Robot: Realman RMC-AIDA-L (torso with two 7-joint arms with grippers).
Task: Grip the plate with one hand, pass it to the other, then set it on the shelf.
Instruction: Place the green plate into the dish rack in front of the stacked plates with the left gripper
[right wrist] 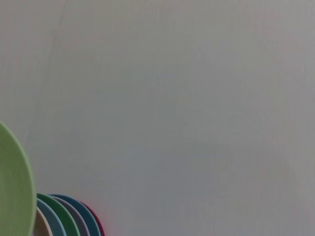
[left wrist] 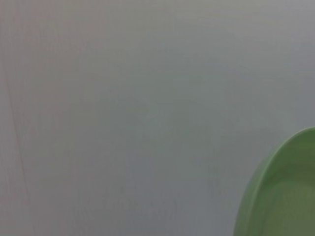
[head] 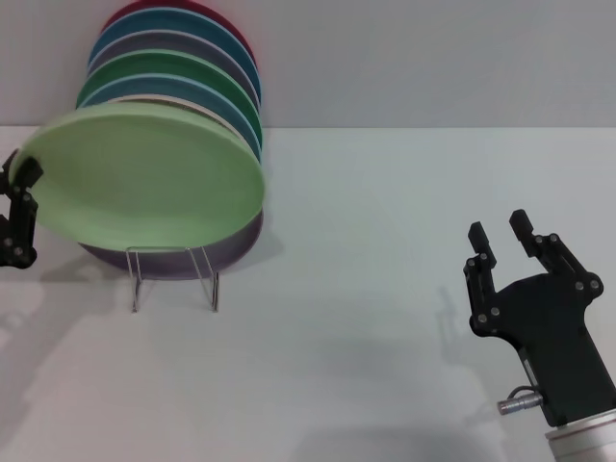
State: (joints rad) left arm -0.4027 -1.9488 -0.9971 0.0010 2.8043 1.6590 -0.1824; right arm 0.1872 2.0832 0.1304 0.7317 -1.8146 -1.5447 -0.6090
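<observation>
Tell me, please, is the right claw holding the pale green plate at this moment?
No, the right claw stands open and apart on the table's right side, while the plate sits at the left claw.

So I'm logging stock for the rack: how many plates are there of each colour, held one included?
Red plate: 1
Blue plates: 2
Lilac plates: 2
Emerald plate: 1
Cream plate: 1
Pale mint plate, held by left gripper: 1
Total: 8
</observation>
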